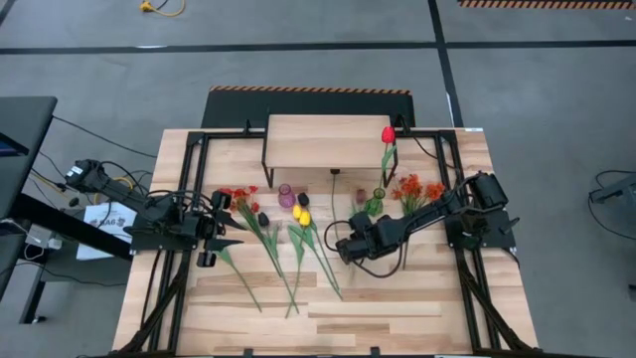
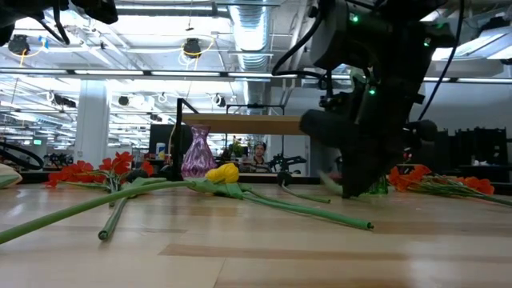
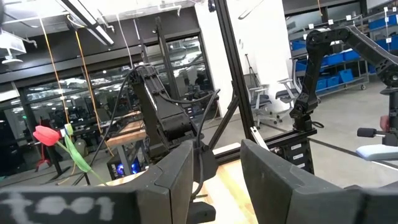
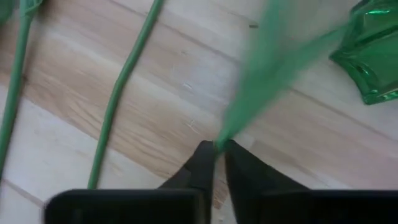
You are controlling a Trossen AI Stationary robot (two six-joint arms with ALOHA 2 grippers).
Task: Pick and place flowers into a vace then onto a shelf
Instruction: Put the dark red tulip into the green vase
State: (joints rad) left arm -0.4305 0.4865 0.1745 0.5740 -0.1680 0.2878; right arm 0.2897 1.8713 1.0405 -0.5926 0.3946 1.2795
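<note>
The right tool (image 4: 216, 148) is pressed together, pinching a green stem (image 4: 261, 93) at its end. The stem slants away from the tips, over the counter (image 4: 174, 93) beside a green vase (image 4: 373, 56).

Desk (image 1: 397, 308): pale wood planks w/ darker brown streaks. Shelf (image 1: 323, 139): light wood top, black legs. Flowers (image 1: 298, 224): green stems, heads red, yellow, dark maroon, plus orange-red sprays (image 1: 417, 187). One red tulip (image 1: 388, 134) has green leaves (also red in the left wrist view). Purple glass vase (image 2: 198, 152); green glass vase (image 4: 373, 53). Both arms & right pincer (image 4: 214, 152) black. Floor grey, w/ black lines.
</note>
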